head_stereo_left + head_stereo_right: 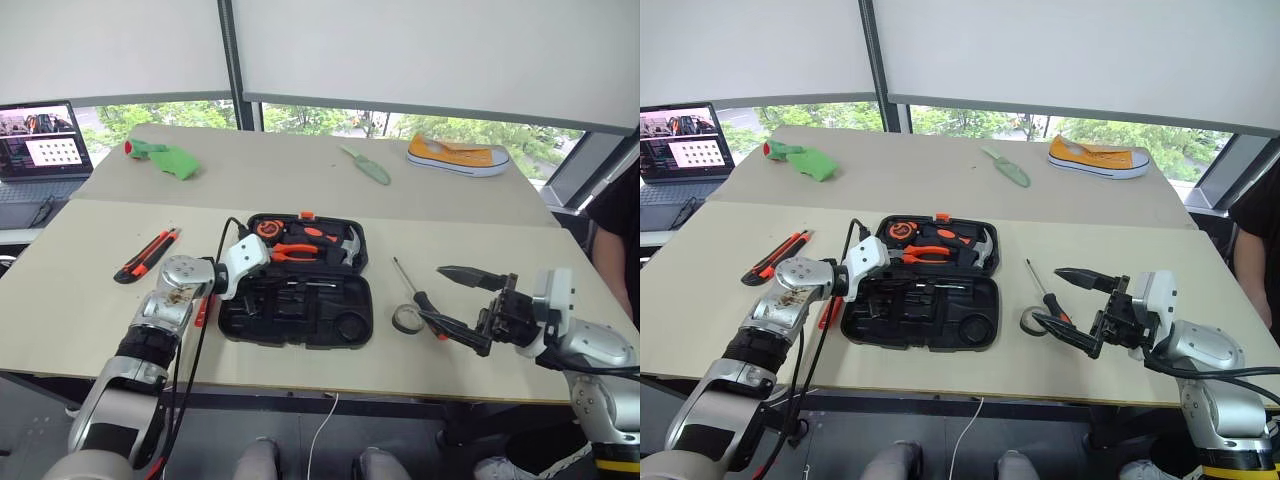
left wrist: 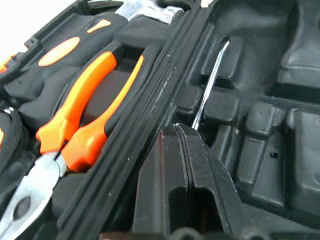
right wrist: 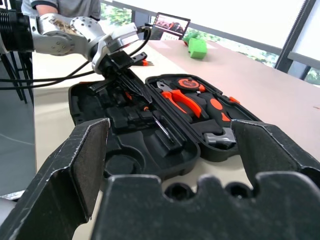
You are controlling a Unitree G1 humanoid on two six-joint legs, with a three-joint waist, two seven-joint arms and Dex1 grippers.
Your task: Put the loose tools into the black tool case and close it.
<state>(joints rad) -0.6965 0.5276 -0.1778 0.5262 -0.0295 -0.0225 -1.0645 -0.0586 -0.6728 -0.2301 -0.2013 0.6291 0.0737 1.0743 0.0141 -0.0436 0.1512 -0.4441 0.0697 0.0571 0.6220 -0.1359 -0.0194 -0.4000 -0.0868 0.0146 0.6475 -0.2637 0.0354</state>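
- Tool case [image 1: 300, 300], black, lies open on the near table [image 1: 80, 300]; its far half holds orange-handled pliers [image 2: 85, 125], a tape measure [image 1: 266, 229] and a hammer [image 1: 345, 245], its near half shows moulded recesses.
- Left gripper [image 3: 131, 86] hangs over the case's near half by the hinge, its fingers pressed together; a thin metal screwdriver shaft [image 2: 210, 85] lies in a recess just past the fingertips, and whether they still pinch it cannot be told.
- Right gripper [image 1: 468, 305] hovers to the right of the case with its fingers spread wide, holding nothing.
- Loose on the table: one red-handled screwdriver [image 1: 418, 298] and one grey tape roll [image 1: 406, 319] between the case and the right gripper; one utility knife [image 1: 146, 255] well left of the case.
- Far table [image 1: 280, 170] carries one green trowel [image 1: 366, 165], one yellow shoe [image 1: 456, 155] and a green object [image 1: 165, 157]; a laptop [image 1: 42, 140] sits at the left, with windows and lowered blinds behind.
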